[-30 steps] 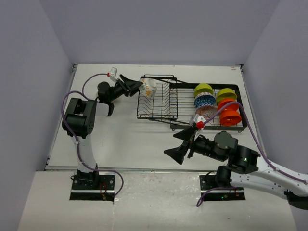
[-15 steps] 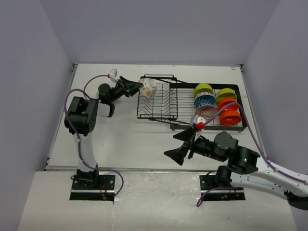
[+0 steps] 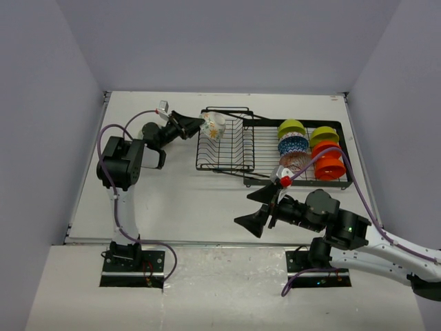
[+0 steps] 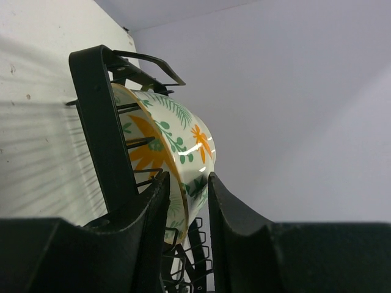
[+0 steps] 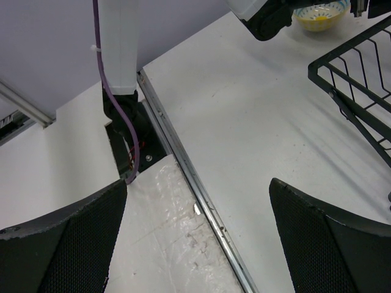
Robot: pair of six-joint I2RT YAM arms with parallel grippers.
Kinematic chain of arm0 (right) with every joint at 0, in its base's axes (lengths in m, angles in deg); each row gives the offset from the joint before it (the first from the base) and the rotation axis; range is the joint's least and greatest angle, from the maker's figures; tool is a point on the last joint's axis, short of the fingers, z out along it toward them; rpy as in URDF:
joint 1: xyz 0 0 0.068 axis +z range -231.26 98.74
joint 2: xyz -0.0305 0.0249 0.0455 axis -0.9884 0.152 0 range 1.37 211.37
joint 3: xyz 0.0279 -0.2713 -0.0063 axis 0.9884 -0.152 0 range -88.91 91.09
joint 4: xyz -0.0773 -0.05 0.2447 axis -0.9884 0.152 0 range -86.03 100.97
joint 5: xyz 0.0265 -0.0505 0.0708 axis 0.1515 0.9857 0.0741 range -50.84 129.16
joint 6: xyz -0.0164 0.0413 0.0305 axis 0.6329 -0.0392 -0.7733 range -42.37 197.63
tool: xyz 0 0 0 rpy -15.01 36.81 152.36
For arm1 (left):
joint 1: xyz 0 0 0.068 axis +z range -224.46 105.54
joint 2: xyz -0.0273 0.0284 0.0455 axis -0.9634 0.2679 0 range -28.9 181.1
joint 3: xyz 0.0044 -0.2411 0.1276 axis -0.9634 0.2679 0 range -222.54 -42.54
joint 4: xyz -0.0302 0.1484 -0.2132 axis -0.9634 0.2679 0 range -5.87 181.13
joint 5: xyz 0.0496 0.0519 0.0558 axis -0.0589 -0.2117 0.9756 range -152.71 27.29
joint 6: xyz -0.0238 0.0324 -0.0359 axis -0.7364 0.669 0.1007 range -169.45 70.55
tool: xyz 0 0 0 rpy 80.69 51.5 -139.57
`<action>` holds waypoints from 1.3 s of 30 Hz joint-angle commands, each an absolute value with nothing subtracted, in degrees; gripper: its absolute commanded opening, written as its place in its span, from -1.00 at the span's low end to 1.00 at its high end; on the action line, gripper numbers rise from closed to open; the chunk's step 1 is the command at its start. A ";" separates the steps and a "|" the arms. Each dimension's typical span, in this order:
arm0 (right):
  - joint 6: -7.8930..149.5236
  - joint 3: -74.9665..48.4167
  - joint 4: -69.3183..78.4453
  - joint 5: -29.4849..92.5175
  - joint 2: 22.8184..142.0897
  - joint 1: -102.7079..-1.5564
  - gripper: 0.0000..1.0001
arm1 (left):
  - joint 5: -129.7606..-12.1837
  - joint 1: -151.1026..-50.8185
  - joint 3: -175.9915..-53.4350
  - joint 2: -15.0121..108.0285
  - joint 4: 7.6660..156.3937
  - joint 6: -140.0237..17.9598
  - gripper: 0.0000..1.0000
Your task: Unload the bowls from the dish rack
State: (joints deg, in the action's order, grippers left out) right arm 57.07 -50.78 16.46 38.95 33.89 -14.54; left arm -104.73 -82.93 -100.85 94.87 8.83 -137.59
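Looking at the left gripper (image 3: 195, 126) first: closing down to a narrow gap on the floral bowl (image 3: 212, 126), bowl wall between the fingers (image 4: 153, 204) but not yet gripped; can't tell exactly how deep the bite will go. Bowl tipped on its side at the far-left end of the rack (image 3: 234, 148), leaning against the wires, right at the tips and pointing rackward from the wrist; so probably a lift up and back to the left to clear the frame. Right gripper (image 3: 249, 208) spread wide, holding nothing, hanging over the table in front of the rack; closer to the other bowls (image 3: 293, 145) stacked at the right end, well apart from this one.
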 commanded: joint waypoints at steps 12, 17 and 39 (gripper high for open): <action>57.33 -50.94 14.34 37.40 33.54 -14.64 0.98 | -105.60 -84.57 -105.03 98.01 -0.50 -143.31 -0.43; 57.24 -50.94 14.34 37.31 33.54 -14.64 0.98 | -105.43 -84.74 -105.91 98.54 -1.82 -144.28 -0.49; 57.42 -51.82 14.60 37.14 33.01 -14.64 0.98 | -104.72 -87.12 -109.78 100.39 -2.79 -146.04 -0.57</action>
State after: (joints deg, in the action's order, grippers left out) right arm 57.07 -51.78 16.39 38.05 33.23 -14.54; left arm -104.05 -85.18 -108.37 99.54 8.13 -146.16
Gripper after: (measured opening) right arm 0.987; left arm 0.216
